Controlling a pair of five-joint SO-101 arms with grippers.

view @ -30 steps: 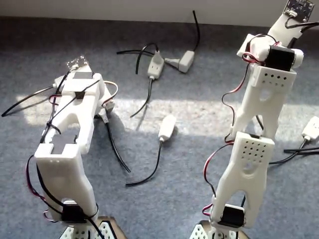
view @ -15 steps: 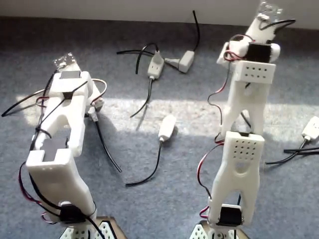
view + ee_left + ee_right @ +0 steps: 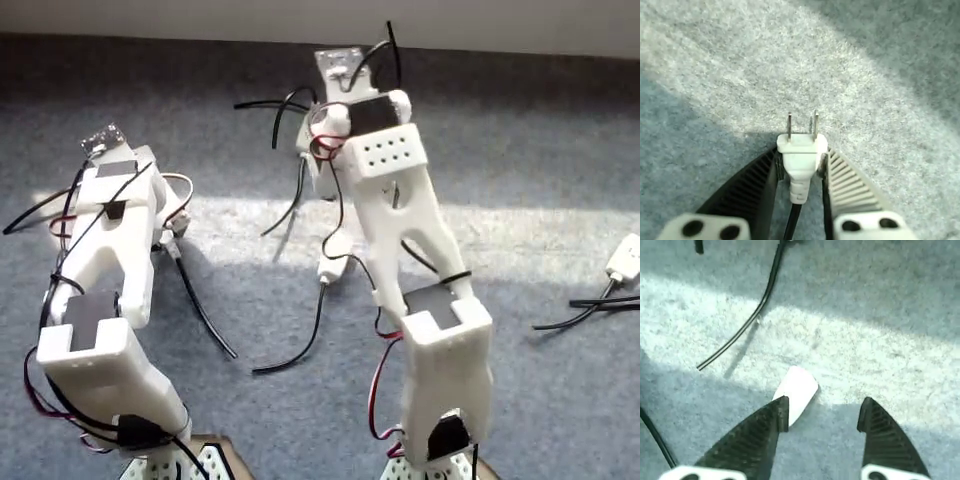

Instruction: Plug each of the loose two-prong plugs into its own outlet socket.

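The left end effector (image 3: 801, 158) clamps the two-prong plug (image 3: 801, 147), prongs forward for insertion, well apart from the outlet socket (image 3: 796, 389). The right end effector (image 3: 825, 410) gapes above that socket, probably to steady it.

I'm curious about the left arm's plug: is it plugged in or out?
Out. The plug has both prongs bare over the carpet, the left gripper shut on it.
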